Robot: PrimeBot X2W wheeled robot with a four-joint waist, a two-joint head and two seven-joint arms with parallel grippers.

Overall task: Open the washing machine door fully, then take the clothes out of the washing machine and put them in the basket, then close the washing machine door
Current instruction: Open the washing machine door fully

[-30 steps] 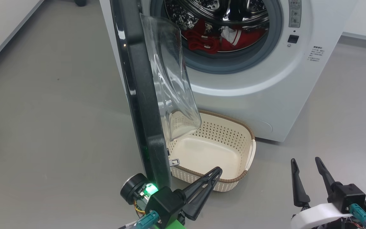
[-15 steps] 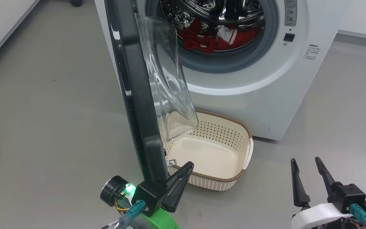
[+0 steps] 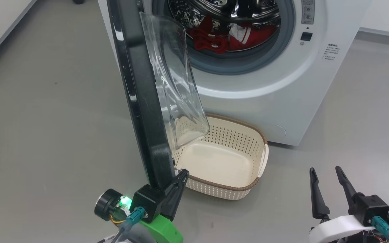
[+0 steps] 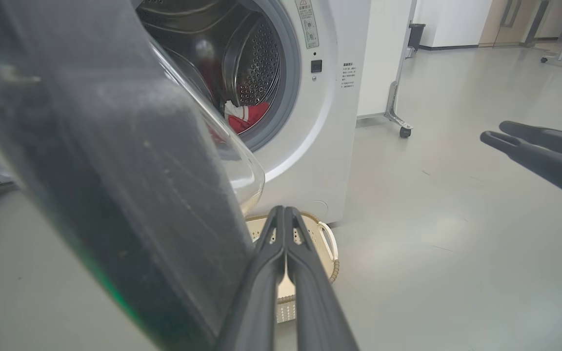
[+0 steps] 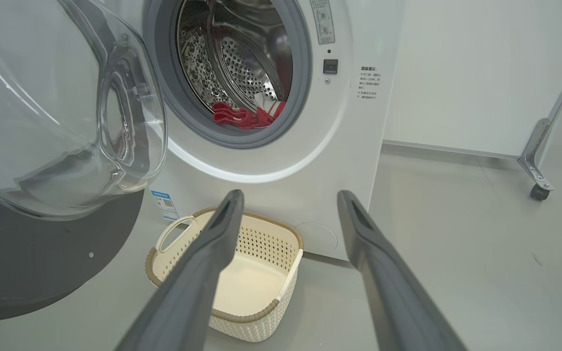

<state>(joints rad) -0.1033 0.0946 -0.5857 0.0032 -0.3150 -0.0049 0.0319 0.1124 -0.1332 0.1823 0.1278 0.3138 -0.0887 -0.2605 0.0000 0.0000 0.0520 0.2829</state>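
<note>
Grey floor runs all round the washing machine, which stands at the far side with its drum open.

The washing machine door stands edge-on to the left of the opening, and I judge it only partly swung. If the push stops here, its glass bowl overhangs the left end of the basket and could get in the way of a lift out of the drum.

The basket sits empty on the floor just in front of the machine. A sweeping arm could knock it aside.

The clothes all lie in the drum, and loose trim could snag on the grey seal.

The left end effector is closed on nothing, with its fingers laid against the right, inner side of the door's near edge. On that glossy rim they could slip off and lose the door.

The right end effector is spread wide and empty, near right and well apart from everything.

Since the earlier frame the whole head view has shifted a little. Judged against the basket, the left end effector has come left off the near rim to the near left corner, but the door has stayed about where it was. The right end effector has not moved.
</note>
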